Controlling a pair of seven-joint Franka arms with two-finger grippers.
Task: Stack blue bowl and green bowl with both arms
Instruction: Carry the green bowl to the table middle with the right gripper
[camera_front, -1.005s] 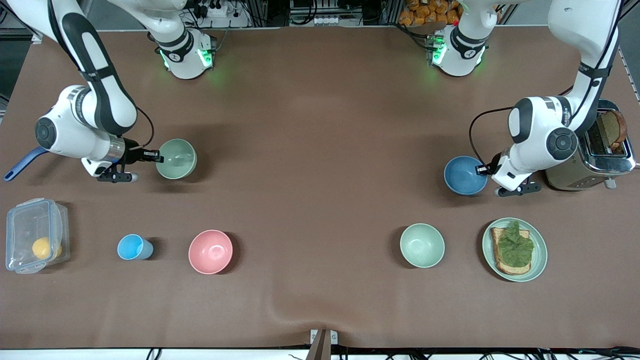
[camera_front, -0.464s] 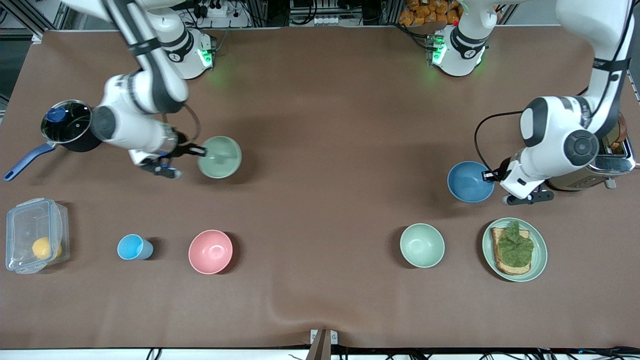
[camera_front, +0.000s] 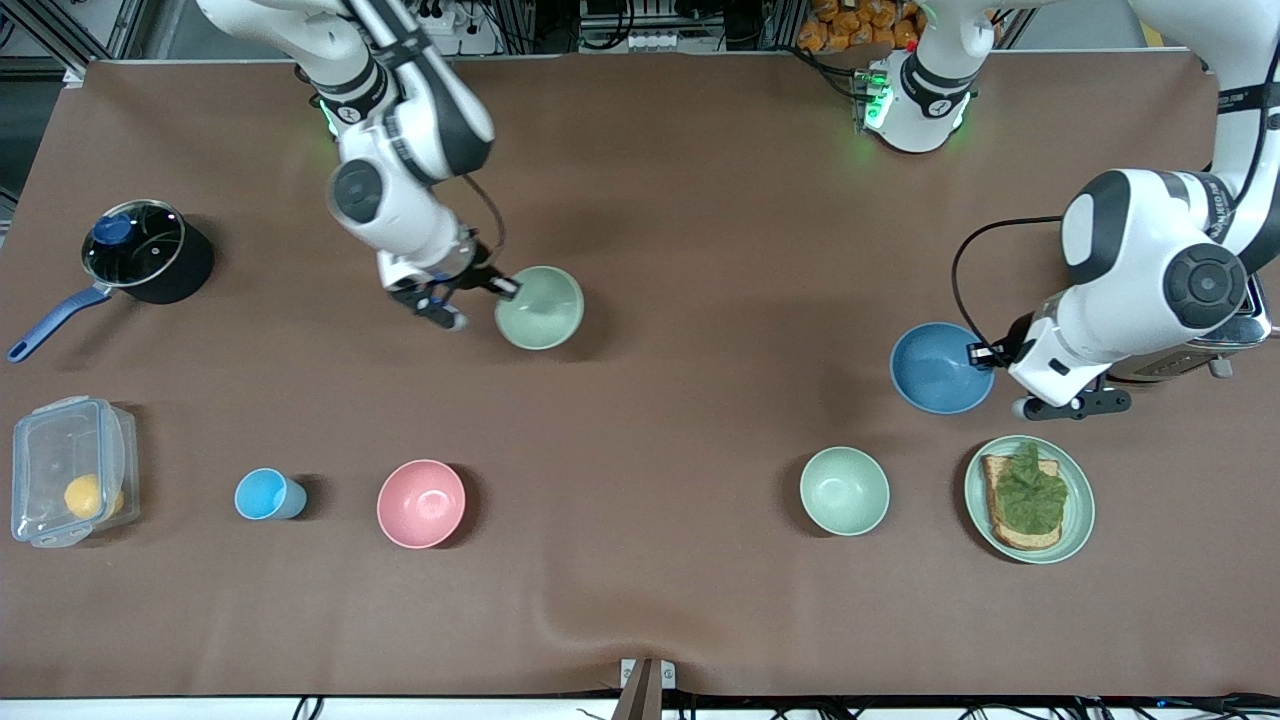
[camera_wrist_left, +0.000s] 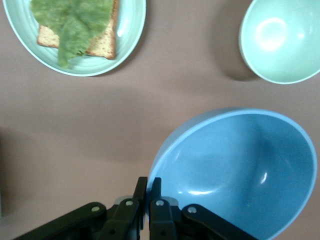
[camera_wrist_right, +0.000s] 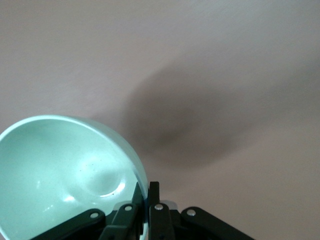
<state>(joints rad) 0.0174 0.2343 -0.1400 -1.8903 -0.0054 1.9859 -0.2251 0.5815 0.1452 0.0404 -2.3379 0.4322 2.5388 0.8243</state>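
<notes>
The right arm reaches out from its base and bends down over the middle of the surface (camera_front: 640, 200), its wrist angled toward the front camera. Its right pincer (camera_front: 503, 288) is clamped on the rim of the green bowl (camera_front: 540, 307), one finger inside the bowl and one outside, as the right wrist view shows at the rim (camera_wrist_right: 145, 192). The bowl hangs above the surface, with its shadow spread on the cloth below it.

The left arm curls down from high up at its own end of the surface, its big elbow joint over the toaster (camera_front: 1235, 340). Its left pincer (camera_front: 985, 352) is closed on the rim of the blue bowl (camera_front: 940, 368), the fingers (camera_wrist_left: 156, 200) pinching the wall. That bowl tilts in the grip, held over the surface near the plate with toast (camera_front: 1075, 520) and a second, mint bowl (camera_front: 845, 490), both of which lie nearer the front camera.
</notes>
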